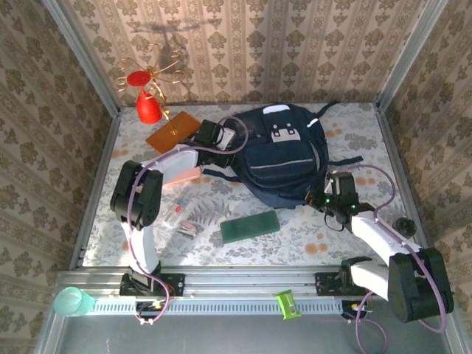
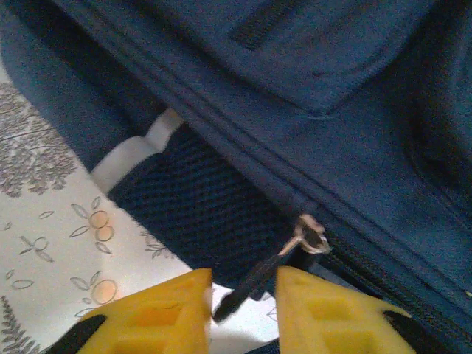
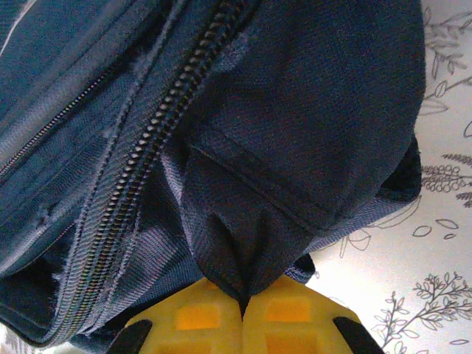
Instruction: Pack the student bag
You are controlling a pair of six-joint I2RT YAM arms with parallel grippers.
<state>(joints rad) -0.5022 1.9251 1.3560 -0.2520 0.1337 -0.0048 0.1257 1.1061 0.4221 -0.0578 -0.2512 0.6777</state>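
The right gripper (image 3: 245, 296) has its yellow fingers squeezed tight on a fold of the student bag (image 3: 295, 110). The left gripper (image 2: 243, 284) has its fingers a little apart, with the dark zipper pull (image 2: 259, 276) in the gap. It is hard to tell if the pull touches them. In the top view the arms bend in from the bottom corners to the bag, which lies in the upper middle.
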